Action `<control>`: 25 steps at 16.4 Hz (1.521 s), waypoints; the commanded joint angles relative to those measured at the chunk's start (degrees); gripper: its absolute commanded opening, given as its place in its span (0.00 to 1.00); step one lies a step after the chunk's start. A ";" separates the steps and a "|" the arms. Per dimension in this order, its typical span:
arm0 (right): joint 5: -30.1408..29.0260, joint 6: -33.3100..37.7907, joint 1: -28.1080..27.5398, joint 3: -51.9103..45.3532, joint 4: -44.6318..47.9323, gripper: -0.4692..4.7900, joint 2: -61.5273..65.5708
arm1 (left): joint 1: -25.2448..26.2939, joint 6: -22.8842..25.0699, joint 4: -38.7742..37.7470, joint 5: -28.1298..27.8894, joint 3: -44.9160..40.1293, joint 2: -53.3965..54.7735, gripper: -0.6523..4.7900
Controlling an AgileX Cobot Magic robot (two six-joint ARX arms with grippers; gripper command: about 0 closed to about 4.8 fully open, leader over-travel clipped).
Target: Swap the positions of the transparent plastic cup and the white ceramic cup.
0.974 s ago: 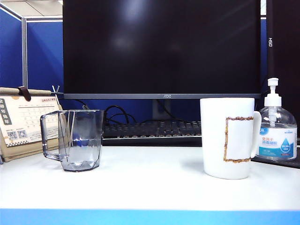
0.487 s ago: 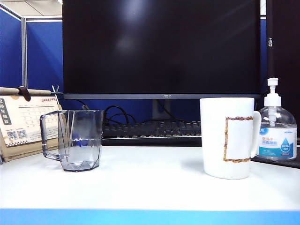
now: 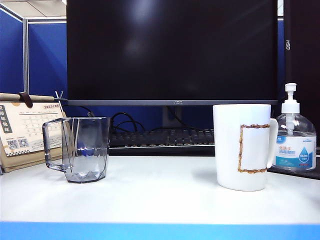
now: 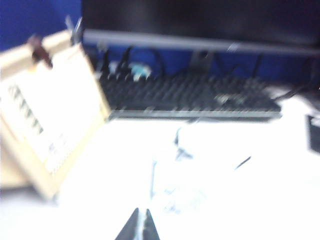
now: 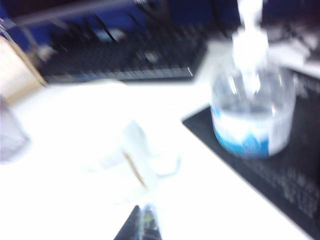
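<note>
Progress call: can't tell from this moment alone whether the swap was done or not started. The transparent plastic cup (image 3: 77,150) stood on the left of the worktop (image 3: 160,200), the white ceramic cup (image 3: 243,147) on the right, well apart, both upright and free of any grip. Neither arm showed in the exterior view. Left tool (image 4: 138,226) had its tips pressed together, nothing between them, looking at the clear cup from above; right tool (image 5: 142,223) likewise closed and empty, out in front of the white cup. Wrist views were heavily blurred, so no fine detail there.

Materials: clear cup was grey-blue tinted plastic, faceted lower body, squarish handle pointing left, shorter. White cup was glossy ceramic, tall, slightly tapered, handle to the right, brown-gold rectangular outline on its side. Worktop was smooth white with a blue front edge. Pump bottle (image 3: 295,137) stood just beside the white cup, behind and to its right
</note>
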 commanded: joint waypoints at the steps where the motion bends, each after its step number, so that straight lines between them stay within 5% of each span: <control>1: 2.60 -1.11 0.11 -3.61 4.48 0.09 1.03 | 0.00 -0.28 -3.65 -4.00 -0.63 0.09 0.11; 4: 5.11 -1.73 0.11 -3.72 4.04 0.09 1.57 | 0.00 -5.33 -5.66 -3.61 -0.63 0.07 0.11; 17: 4.98 -1.27 0.13 -3.72 5.22 0.09 1.49 | 0.28 -5.33 -5.42 -3.52 -0.63 -0.50 0.11; 23: 5.22 -1.27 -7.87 -3.76 6.49 0.09 -1.62 | 17.86 -5.33 -5.75 0.28 -0.63 -0.50 0.11; 25: 5.40 -1.29 -12.92 -3.91 6.47 0.09 -1.62 | 19.98 -5.33 -5.77 0.28 -0.63 -0.50 0.11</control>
